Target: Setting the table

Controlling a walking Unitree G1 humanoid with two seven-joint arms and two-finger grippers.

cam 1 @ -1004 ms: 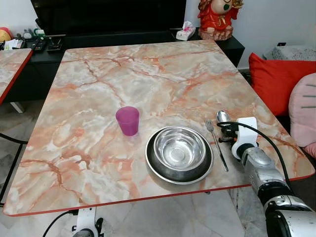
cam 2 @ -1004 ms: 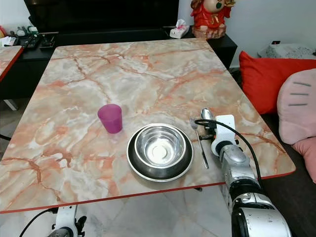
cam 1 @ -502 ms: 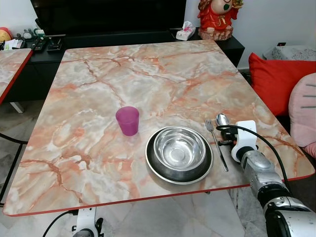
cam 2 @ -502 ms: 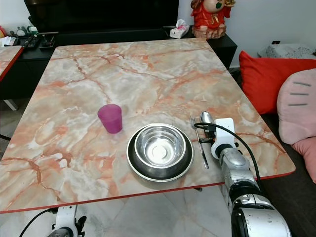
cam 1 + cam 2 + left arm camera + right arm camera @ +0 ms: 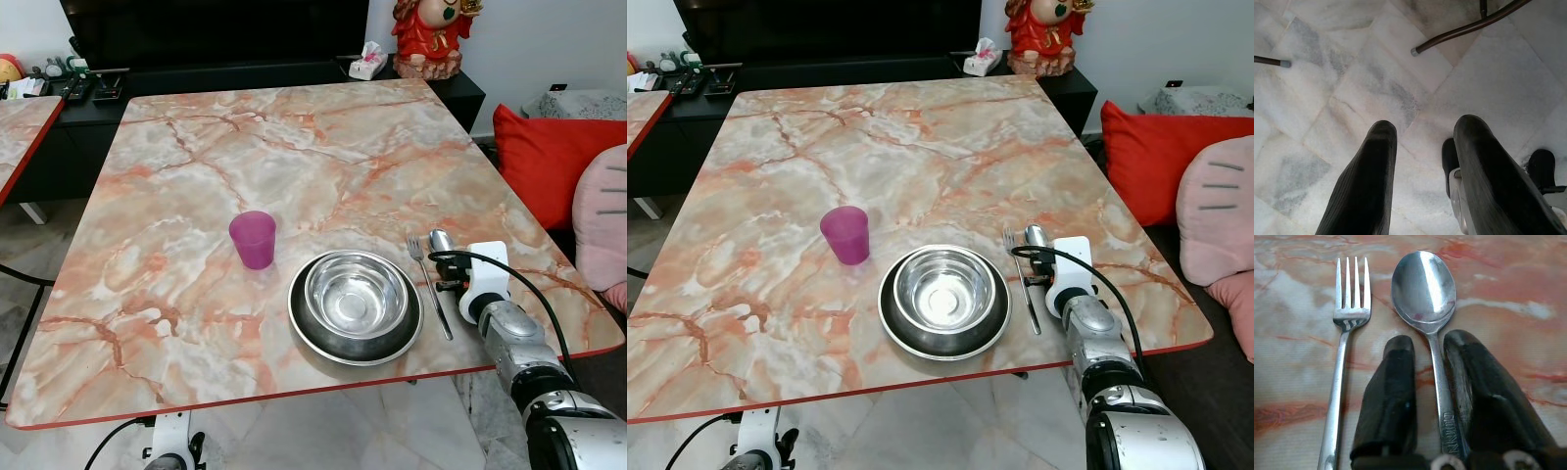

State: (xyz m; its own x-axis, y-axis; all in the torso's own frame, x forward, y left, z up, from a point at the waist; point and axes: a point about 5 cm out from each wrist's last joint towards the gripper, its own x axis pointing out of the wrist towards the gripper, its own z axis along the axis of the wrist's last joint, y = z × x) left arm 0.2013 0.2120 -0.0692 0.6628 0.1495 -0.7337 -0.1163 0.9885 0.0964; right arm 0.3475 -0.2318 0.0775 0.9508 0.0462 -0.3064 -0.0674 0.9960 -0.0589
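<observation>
On our marble table (image 5: 196, 157) the plate (image 5: 355, 345) with its steel bowl (image 5: 356, 294), purple cup (image 5: 254, 239) left and fork (image 5: 429, 286) right seem placed. Our right gripper (image 5: 1429, 364) straddles the spoon (image 5: 1424, 286) handle loosely, fingers parted; backing away remains. Our left gripper (image 5: 1422, 147) hangs spread over floor.

Spoon (image 5: 1436, 347) handle, between my right jaws: stamped lettering, too blurred for me to read.
Elsewhere in my views: no legible text.
</observation>
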